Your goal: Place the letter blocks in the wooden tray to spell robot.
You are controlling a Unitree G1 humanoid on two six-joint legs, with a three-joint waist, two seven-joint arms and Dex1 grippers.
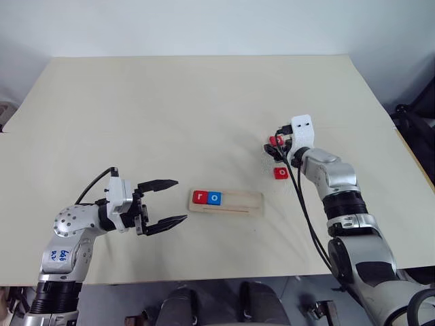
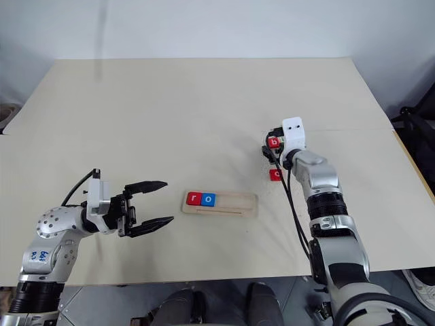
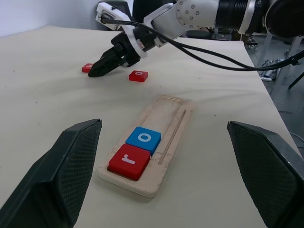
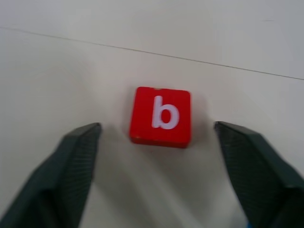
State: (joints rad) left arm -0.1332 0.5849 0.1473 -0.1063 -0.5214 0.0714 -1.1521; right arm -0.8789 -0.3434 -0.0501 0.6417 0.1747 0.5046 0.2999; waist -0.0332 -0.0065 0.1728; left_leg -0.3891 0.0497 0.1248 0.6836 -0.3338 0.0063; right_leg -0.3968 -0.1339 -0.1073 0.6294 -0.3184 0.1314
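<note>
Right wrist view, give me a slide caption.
Open right end effector straddles the red b block lying flat on the table.

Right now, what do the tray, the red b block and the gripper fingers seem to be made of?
The wooden tray looks like pale unfinished wood: matte, slightly rough, with a groove cut along it. The red b block seems smooth plastic or painted wood, uniform in colour with rounded corners and a white printed letter; I cannot tell which. The right gripper's fingers look like black plastic or rubber with a fine crosshatched texture.

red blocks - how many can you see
3: the red r in the wooden tray, the red b between the right gripper's open fingers, the red o beside it. More may be hidden.
</note>
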